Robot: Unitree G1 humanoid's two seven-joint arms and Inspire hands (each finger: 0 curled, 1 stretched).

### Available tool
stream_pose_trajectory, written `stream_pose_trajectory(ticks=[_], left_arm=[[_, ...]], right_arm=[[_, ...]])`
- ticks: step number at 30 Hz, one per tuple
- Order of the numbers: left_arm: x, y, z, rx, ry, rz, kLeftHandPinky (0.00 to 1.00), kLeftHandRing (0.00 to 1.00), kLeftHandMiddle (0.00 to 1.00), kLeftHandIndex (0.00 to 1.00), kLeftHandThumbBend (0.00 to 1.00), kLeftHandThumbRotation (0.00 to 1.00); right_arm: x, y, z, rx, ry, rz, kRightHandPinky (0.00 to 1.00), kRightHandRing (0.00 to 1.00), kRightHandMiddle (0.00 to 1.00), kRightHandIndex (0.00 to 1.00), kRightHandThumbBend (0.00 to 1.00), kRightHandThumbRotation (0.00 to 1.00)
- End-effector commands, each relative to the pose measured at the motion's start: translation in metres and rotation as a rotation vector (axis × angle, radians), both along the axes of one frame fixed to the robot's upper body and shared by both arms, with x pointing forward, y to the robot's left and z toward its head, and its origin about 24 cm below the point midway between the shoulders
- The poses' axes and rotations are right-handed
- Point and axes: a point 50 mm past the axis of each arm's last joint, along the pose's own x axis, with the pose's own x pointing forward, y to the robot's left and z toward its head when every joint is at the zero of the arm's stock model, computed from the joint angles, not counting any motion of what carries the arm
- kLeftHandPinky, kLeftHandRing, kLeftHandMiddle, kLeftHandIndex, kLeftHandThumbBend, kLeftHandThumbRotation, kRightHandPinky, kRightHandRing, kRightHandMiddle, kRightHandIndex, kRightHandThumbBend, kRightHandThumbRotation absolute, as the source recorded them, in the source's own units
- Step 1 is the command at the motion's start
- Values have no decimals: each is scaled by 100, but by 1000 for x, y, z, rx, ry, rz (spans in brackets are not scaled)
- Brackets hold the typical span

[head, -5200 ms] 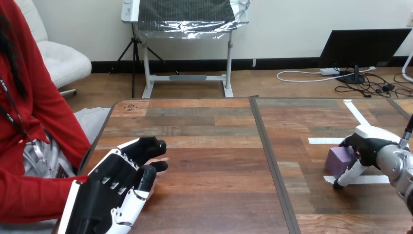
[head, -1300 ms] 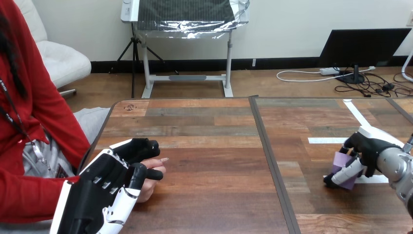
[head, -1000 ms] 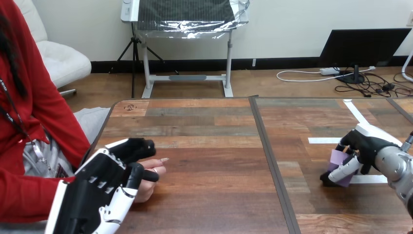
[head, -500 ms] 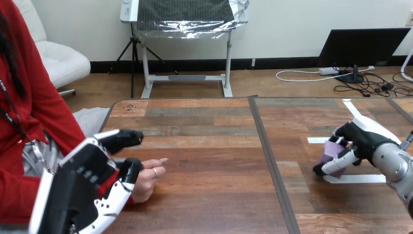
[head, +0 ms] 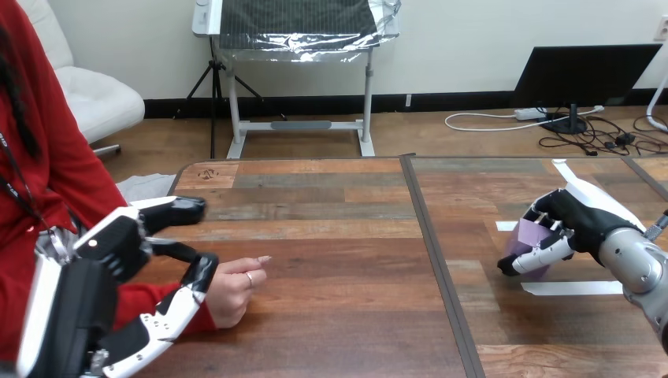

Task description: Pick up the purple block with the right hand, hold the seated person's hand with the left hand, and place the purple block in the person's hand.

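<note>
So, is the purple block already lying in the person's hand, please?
No, the right hand has its fingers curled round the purple block, well apart from the person's hand.

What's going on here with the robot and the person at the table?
The robot is working on passing a purple block to the person seated at the left. Its right hand is curled round the block over the right part of the table. Its left hand is open beside the person's hand, which rests on the wood, and has not closed round it. The block is far from the person's hand.
</note>
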Motion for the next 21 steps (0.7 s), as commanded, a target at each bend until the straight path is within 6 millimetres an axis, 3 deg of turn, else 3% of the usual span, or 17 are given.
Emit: stream_pose_trajectory(ticks=[1,8,13,21], left_arm=[[7,9,7,84,-60,27,62,73,72,65,58,9],[9,17,12,241,-35,73,64,73,72,66,74,3],[12,20,16,402,7,108,60,71,72,68,88,4],[21,23,20,665,77,153,56,69,74,72,98,9]], right_arm=[[12,3,24,17,-123,14,42,45,51,53,79,0],[13,5,27,34,-150,32,41,44,49,52,79,0],[13,6,28,30,-167,47,41,43,49,51,80,0],[14,8,30,40,-182,57,42,44,49,52,79,0]])
